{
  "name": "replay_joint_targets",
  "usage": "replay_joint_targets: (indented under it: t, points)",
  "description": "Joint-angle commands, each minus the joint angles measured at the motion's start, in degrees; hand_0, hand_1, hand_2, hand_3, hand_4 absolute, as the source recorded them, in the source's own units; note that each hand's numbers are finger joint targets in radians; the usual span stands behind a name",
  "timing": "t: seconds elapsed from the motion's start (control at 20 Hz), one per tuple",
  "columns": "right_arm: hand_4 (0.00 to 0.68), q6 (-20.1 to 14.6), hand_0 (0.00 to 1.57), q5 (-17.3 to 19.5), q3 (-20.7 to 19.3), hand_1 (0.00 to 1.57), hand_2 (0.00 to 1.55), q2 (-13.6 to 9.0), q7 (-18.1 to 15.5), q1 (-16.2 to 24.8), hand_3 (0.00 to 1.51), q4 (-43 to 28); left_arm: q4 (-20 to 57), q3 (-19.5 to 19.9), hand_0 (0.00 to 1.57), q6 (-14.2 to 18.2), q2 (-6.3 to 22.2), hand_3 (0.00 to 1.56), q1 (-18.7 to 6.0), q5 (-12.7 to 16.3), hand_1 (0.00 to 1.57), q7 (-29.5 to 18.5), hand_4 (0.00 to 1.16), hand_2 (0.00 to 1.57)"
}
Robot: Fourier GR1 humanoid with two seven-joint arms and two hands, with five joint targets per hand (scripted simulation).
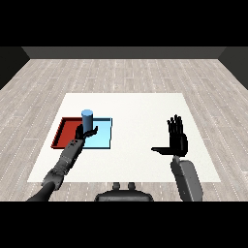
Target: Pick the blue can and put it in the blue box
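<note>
The blue can (87,118) stands upright over the seam where the red tray (60,134) meets the light blue tray (103,139). My left hand (85,132) is curled round the can's lower part, with fingers on its left and the thumb on its right, so the can's base is hidden. I cannot tell whether the can rests on a tray or hangs just above it. My right hand (177,138) is far to the right over the white table, open, with fingers pointing up and the thumb stretched to the left, holding nothing.
The two trays lie side by side at the left of the white table (140,111), the red one on the left. My left forearm (65,162) runs from the lower left corner up to the trays.
</note>
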Motion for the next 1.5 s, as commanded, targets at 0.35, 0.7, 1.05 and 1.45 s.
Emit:
replay_joint_targets:
  t: [0.35, 0.7, 1.05, 1.45]
  points:
    - [0.000, 2.3, 0.00, -1.1, -2.3, 0.00, 0.00, 2.4, -2.9, -3.1, 0.00, 9.5, 20.2, -1.4, 1.57, 3.1, -3.1, 1.19, -9.8, -6.3, 1.57, 9.7, 0.94, 1.47]
    - [0.000, 3.0, 0.00, -0.4, -2.4, 0.00, 0.00, 3.6, -5.1, -2.6, 0.00, 11.6, 23.9, -2.0, 1.54, 0.7, -5.5, 0.34, -7.4, -7.7, 1.54, 11.1, 0.84, 1.42]
    - [0.000, 2.2, 0.00, -0.6, -2.2, 0.00, 0.00, 3.6, -2.6, -2.8, 0.00, 9.5, 24.7, -2.6, 0.00, -0.7, -5.0, 0.00, -7.0, -9.1, 0.00, 13.7, 0.59, 0.00]
    - [0.000, 4.7, 0.00, -2.7, -3.7, 0.00, 0.00, 3.1, -2.7, -1.8, 0.00, 7.4, 17.7, 2.8, 0.00, 16.7, -5.3, 0.00, -5.9, -5.2, 0.00, 3.4, 0.00, 0.00]
